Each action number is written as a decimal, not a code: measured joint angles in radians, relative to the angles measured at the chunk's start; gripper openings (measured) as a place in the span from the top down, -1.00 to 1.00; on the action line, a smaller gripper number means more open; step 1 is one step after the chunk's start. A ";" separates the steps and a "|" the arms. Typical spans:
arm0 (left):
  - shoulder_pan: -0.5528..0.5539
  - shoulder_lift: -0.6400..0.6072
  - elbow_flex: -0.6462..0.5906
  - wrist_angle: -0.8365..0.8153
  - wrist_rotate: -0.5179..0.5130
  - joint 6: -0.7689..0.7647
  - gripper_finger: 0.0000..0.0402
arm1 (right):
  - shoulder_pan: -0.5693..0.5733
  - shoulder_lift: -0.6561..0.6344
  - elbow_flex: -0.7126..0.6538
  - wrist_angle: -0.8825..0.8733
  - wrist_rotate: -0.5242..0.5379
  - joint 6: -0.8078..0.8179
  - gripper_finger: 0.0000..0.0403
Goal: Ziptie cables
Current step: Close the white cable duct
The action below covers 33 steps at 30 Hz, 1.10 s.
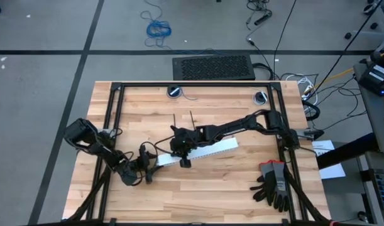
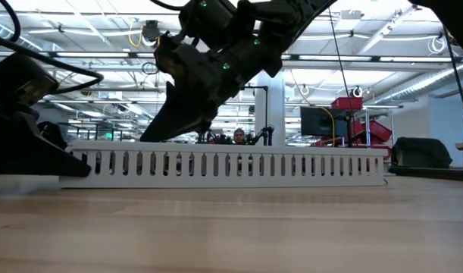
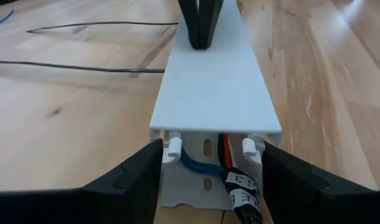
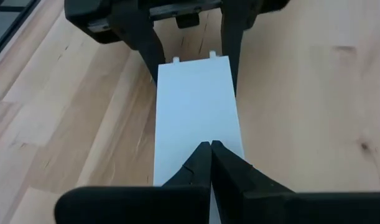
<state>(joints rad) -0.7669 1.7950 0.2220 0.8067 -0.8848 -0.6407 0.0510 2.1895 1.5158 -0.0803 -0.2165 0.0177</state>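
2 claws on white slotted duct (image 1: 201, 152), left claw (image 3: 208, 163) clamping its end, right claw (image 4: 209, 149) closed atop, tag (image 3: 239, 186) reads "3".

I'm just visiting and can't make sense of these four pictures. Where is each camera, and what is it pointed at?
High view: above, looking straight down on the table and both arms.
Low view: at tabletop height, facing the white slotted duct; dark arm parts hang above.
Left wrist view: on the left arm, looking along the duct; the left gripper straddles its end.
Right wrist view: on the right arm; the shut right gripper rests on the duct's lid.
All four share the duct.
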 joint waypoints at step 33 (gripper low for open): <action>0.061 0.003 0.007 0.022 0.035 0.075 -0.15 | 0.003 0.008 -0.002 0.051 -0.016 0.004 1.00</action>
<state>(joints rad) -0.7059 1.7977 0.2295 0.8290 -0.8501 -0.5659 0.0536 2.1971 1.5135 -0.0294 -0.2329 0.0220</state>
